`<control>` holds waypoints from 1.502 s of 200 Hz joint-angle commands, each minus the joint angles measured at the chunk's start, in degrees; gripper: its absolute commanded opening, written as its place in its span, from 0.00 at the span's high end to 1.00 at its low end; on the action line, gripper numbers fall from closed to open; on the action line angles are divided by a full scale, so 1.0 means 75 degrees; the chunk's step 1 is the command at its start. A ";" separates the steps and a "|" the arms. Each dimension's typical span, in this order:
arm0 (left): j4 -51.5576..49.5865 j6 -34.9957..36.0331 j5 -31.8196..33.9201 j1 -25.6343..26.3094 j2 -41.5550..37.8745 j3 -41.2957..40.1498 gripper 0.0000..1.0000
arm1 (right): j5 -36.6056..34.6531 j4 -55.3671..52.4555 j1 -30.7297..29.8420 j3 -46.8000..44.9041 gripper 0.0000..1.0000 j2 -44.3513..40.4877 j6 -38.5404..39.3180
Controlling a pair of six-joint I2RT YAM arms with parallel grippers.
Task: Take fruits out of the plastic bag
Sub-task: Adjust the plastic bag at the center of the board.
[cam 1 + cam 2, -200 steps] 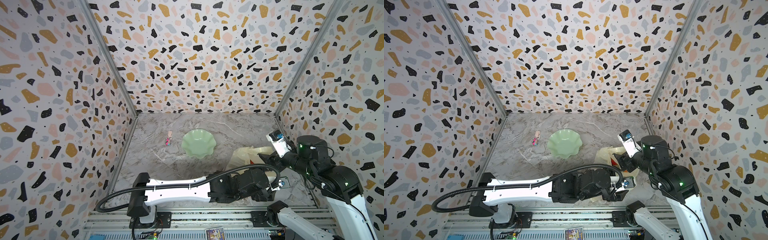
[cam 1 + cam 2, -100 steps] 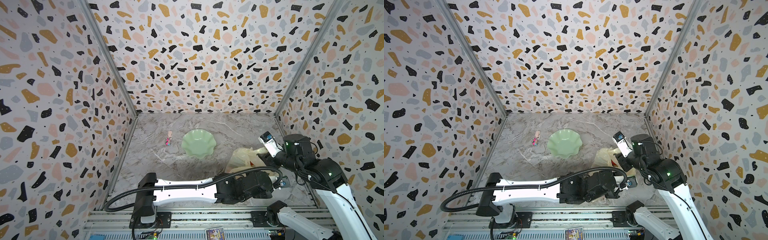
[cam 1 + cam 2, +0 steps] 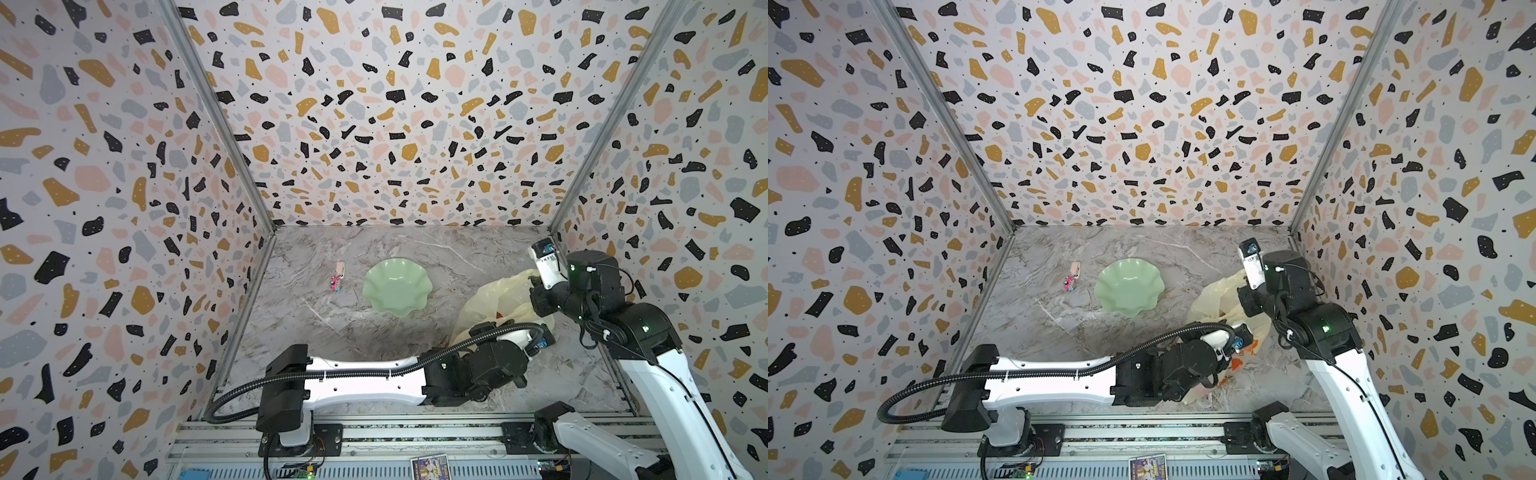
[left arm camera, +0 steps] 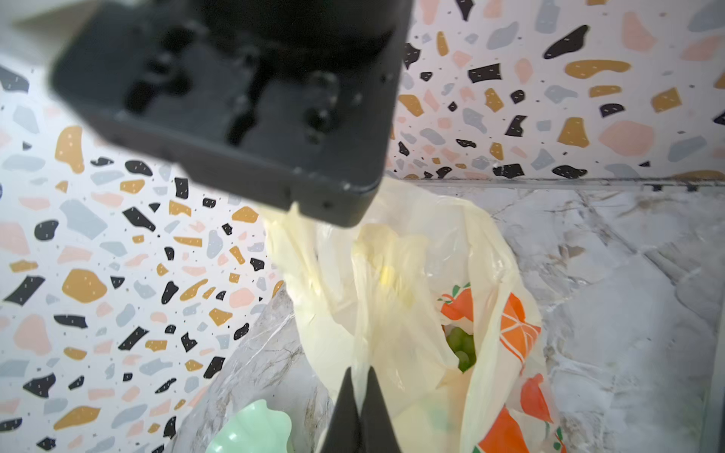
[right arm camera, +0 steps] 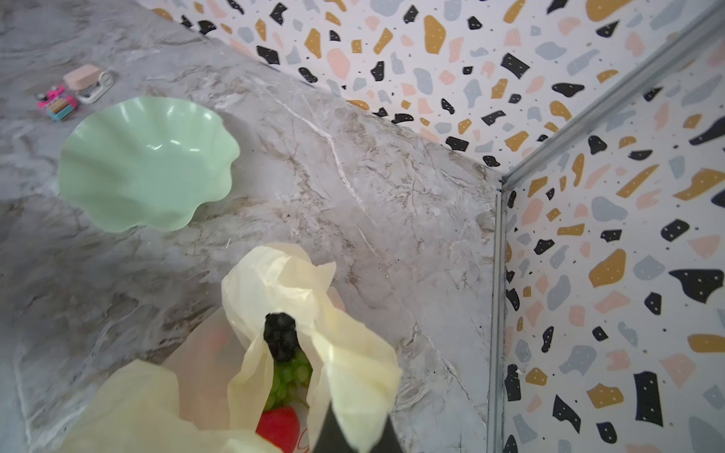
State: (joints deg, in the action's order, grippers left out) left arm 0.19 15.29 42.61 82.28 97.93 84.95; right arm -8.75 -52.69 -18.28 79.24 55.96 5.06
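Note:
The pale-yellow plastic bag (image 3: 494,299) with orange print sits at the right of the marble table, near the right wall. My left gripper (image 4: 359,372) is shut on a fold of its film at the near side of the mouth. My right gripper (image 5: 355,427) is shut on the far rim, with film draped over its fingers. The mouth gapes between them. Inside show the fruits: a green grape bunch (image 5: 290,376), a dark grape bunch (image 5: 279,337) and a red fruit (image 5: 278,427). The green grapes (image 4: 461,349) also show in the left wrist view.
A pale green wavy-rimmed plate (image 3: 397,286) lies mid-table, left of the bag. A tiny pink trinket (image 3: 337,279) lies further left. The terrazzo right wall (image 3: 623,232) stands close behind the right arm. The left arm stretches across the table's front.
Both grippers have gone from open to shut on the bag's film. The bag's rim is held up off the table by the right gripper, and the mouth now stands open.

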 commanded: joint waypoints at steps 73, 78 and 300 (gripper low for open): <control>0.0809 -0.1478 -0.0696 -0.2703 0.0948 0.2411 1.00 | 0.2085 0.2603 0.3001 0.0976 1.00 0.1514 -0.1239; 0.0749 -0.1475 -0.0741 -0.2786 0.1044 0.2599 1.00 | 0.2099 0.2675 0.3072 0.1030 1.00 0.1561 -0.1279; 0.0772 -0.2880 -0.1934 -0.3142 -0.0962 -0.0216 0.30 | 0.3480 0.3975 0.4160 -0.3455 0.15 -0.1800 -0.2113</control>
State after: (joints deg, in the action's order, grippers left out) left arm 11.11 -11.84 32.77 58.87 90.02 74.91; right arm 15.55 -25.67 13.13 51.29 39.88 -11.03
